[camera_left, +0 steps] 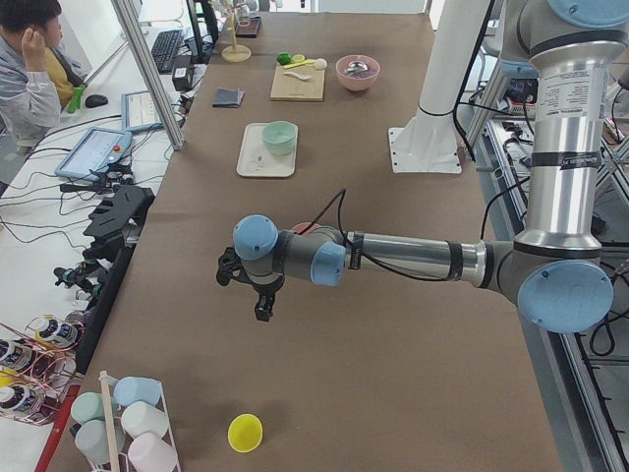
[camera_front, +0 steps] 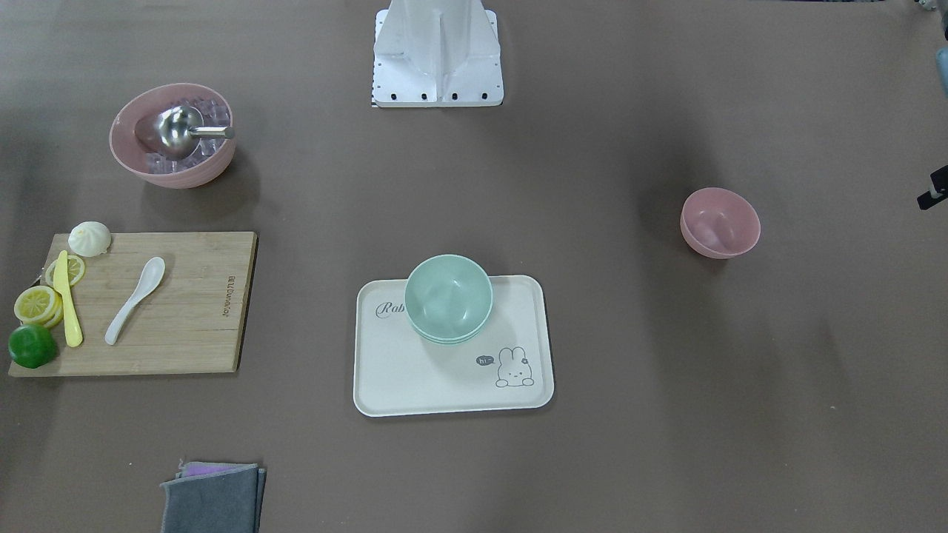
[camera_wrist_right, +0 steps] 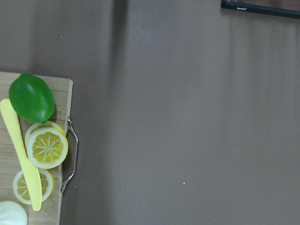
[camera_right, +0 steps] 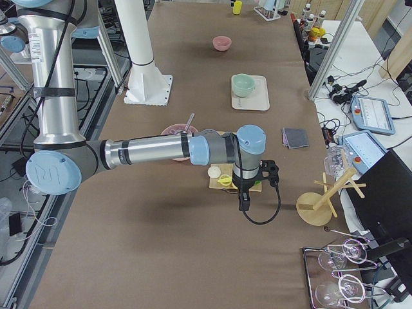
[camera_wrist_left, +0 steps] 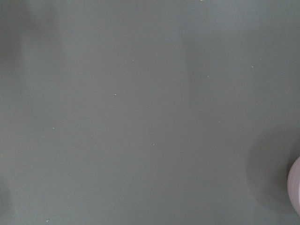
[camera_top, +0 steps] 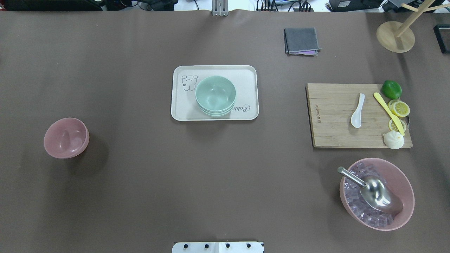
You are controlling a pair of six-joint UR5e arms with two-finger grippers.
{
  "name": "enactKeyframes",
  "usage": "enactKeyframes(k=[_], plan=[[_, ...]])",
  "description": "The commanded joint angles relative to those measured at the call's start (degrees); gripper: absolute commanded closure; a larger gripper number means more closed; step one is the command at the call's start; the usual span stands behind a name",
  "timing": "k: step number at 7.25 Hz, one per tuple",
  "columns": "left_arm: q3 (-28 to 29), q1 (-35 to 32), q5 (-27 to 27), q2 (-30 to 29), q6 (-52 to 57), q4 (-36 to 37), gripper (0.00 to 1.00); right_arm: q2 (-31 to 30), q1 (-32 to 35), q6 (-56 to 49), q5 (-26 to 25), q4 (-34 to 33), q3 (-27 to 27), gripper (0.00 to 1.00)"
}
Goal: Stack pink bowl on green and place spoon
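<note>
The empty pink bowl (camera_front: pixel 720 222) (camera_top: pixel 66 137) stands alone on the brown table on my left side; its rim shows at the edge of the left wrist view (camera_wrist_left: pixel 295 190). The green bowls (camera_front: pixel 449 298) (camera_top: pixel 215 95) are stacked on a cream tray (camera_front: pixel 415 377) (camera_top: pixel 182 109) at the table's middle. The white spoon (camera_front: pixel 135 299) (camera_top: pixel 357 110) lies on a wooden cutting board (camera_front: pixel 192 311) (camera_top: pixel 334 133). My left gripper (camera_left: pixel 244 293) hovers beyond the pink bowl toward the table's end. My right gripper (camera_right: pixel 257 187) hovers past the board's outer end. I cannot tell if either is open.
A large pink bowl (camera_front: pixel 172 135) (camera_top: pixel 377 193) holds ice cubes and a metal scoop. A lime (camera_wrist_right: pixel 31 97), lemon slices (camera_wrist_right: pixel 47 144), a yellow knife (camera_top: pixel 388 113) and a bun (camera_top: pixel 393 140) lie on the board. A grey cloth (camera_top: pixel 301 41) and a wooden stand (camera_top: pixel 395 35) sit far right.
</note>
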Motion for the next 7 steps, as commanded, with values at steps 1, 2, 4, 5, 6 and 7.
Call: enactKeyframes(k=[1,2,4,5,6,7], plan=[[0.1,0.0,0.1,0.0,0.1,-0.5,0.02,0.9,0.0,1.4,4.5,-0.2,0.6,0.0],[-0.1,0.1,0.1,0.0,0.0,-0.5,0.02,0.2,-0.1,1.5,5.3,0.1,0.9,0.0],[-0.3,2.8,0.1,-1.0,-2.3,-0.6,0.03,0.9,-0.9,5.8,9.8,0.2,0.9,0.0],[-0.3,6.2,0.8,-1.6,-12.6,-4.4,0.03,0.9,-1.8,6.3,12.2,0.2,1.8,0.0],[0.3,10.1,2.1,-0.2,-18.5,-12.5,0.03,1.0,-2.6,9.5,14.9,0.2,2.0,0.0],[0.4,15.2,3.8,0.3,-26.1,-17.6,0.06,1.8,-6.0,11.8,15.6,0.3,2.2,0.0]])
